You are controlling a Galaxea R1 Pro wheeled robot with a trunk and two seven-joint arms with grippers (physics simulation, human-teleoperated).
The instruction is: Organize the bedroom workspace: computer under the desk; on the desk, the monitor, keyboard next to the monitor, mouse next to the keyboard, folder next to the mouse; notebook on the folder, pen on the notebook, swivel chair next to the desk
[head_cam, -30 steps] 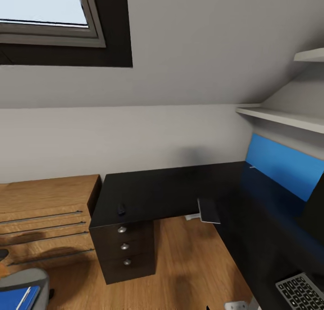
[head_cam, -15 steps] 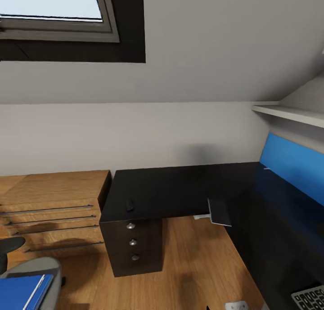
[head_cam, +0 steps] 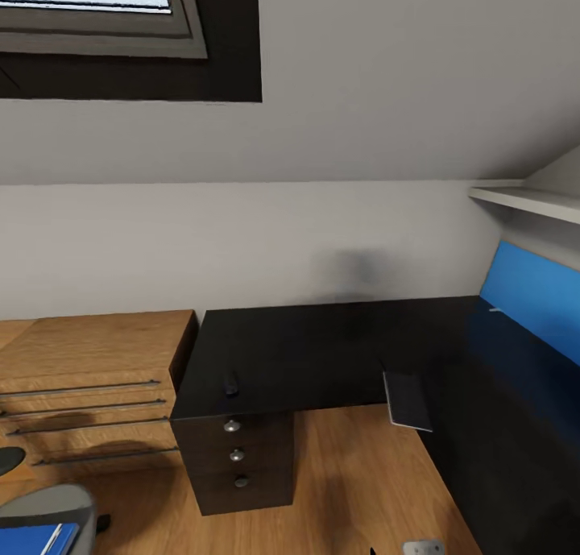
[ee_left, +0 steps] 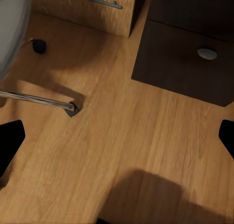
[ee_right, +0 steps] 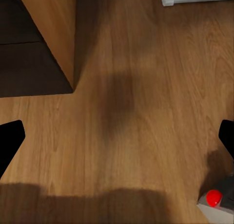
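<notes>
Both grippers hang released over the wooden floor (ee_left: 122, 136) — left gripper (ee_left: 117, 136), right gripper (ee_right: 117, 136), fingertips spread wide, nothing between them. The mouse (head_cam: 232, 383) lies near the desk (head_cam: 322, 354) front edge, long axis running front-to-back. The folder (head_cam: 36, 537) on the swivel chair (head_cam: 48, 507) is cut off at the corner.

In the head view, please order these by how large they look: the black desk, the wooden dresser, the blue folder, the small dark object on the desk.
1. black desk
2. wooden dresser
3. blue folder, cut by the picture's edge, so only partly visible
4. small dark object
</notes>
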